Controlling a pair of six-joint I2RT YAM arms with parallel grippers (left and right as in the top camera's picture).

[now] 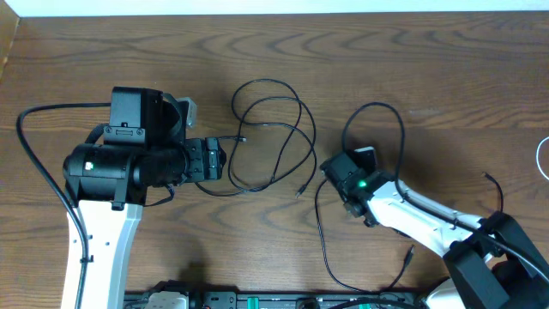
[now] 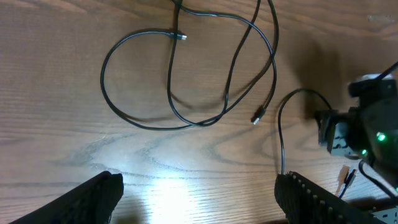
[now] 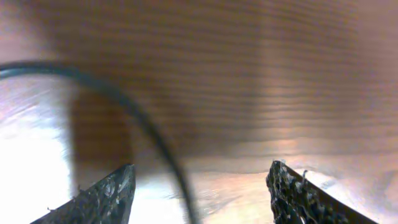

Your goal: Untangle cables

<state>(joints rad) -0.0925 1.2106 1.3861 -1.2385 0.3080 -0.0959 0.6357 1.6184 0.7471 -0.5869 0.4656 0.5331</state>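
Note:
Two thin black cables lie on the wooden table. One forms overlapping loops (image 1: 300, 107) at the centre, also seen in the left wrist view as loops (image 2: 275, 59) with a small plug end (image 2: 257, 117). The other cable (image 1: 377, 105) arcs around my right gripper (image 1: 329, 170) and trails towards the front edge. In the right wrist view this cable (image 3: 149, 134) passes between the open fingers of the right gripper (image 3: 200, 168), touching neither. My left gripper (image 1: 221, 160) stands open just left of the loops, with only bare table between its fingers (image 2: 93, 196).
A whitish cord (image 1: 540, 159) curves at the right edge of the table. Another black cord end (image 1: 489, 178) lies near the right arm. Thick black arm cords run at the far left (image 1: 34, 163). Equipment lines the front edge (image 1: 257, 300).

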